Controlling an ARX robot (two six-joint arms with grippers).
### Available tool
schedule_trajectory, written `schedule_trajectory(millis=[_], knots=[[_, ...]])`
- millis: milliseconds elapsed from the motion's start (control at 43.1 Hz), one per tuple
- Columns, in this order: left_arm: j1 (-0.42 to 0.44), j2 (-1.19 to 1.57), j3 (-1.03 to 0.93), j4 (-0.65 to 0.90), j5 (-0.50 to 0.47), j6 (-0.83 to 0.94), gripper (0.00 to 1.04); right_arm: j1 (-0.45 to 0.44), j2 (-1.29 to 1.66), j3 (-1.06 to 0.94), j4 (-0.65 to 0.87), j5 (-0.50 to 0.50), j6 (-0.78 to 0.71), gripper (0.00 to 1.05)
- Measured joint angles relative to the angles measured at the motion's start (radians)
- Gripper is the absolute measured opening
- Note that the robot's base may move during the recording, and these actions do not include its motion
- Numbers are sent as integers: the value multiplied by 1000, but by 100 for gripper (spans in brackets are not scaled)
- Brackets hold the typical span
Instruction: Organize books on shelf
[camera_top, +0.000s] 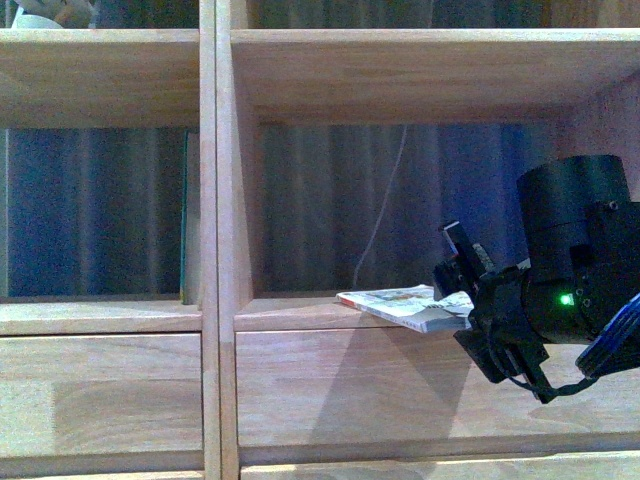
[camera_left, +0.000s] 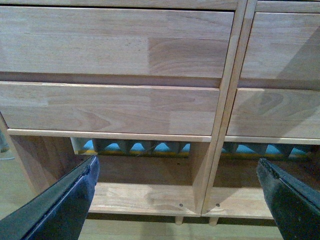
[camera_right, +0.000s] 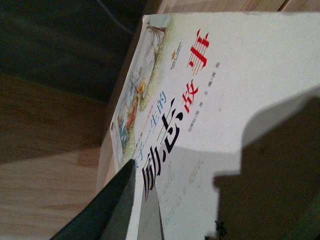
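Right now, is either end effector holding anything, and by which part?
Right end effector grips the book by its right edge; only its far end lies on the shelf's front lip. Left end effector: open, empty.

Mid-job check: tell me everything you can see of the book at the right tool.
The book is a thin, closed paperback with a pale cover: an illustrated strip along one edge, large red and dark Chinese characters, and smaller print beside them. It lies nearly flat, its far end at the front lip of the shelf's right-column compartment and the rest jutting out forward. The right tool grips its near end, with one dark finger across the cover. Nothing else visibly touches it.
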Motion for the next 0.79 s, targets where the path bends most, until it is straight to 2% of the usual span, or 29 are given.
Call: schedule_trajectory(millis=[232,534,604,627,720,790], knots=[[0,0,0,0,0,0,97,-18,-4,-18,46,-14,9,9],[3,1,0,0,13,-9,97,-47,-39,-80,145,-80,39,7],[93,66,13,40,209,-100,97,-59,-58,-89,163,-107,48,7],[103,76,14,47,245,-117,97,-61,-66,-90,167,-114,48,7],[273,244,62,192,485,-247,97,-67,-101,-92,170,-146,48,7],[374,363,120,291,612,-305,97,-71,-136,-94,176,-176,45,7]])
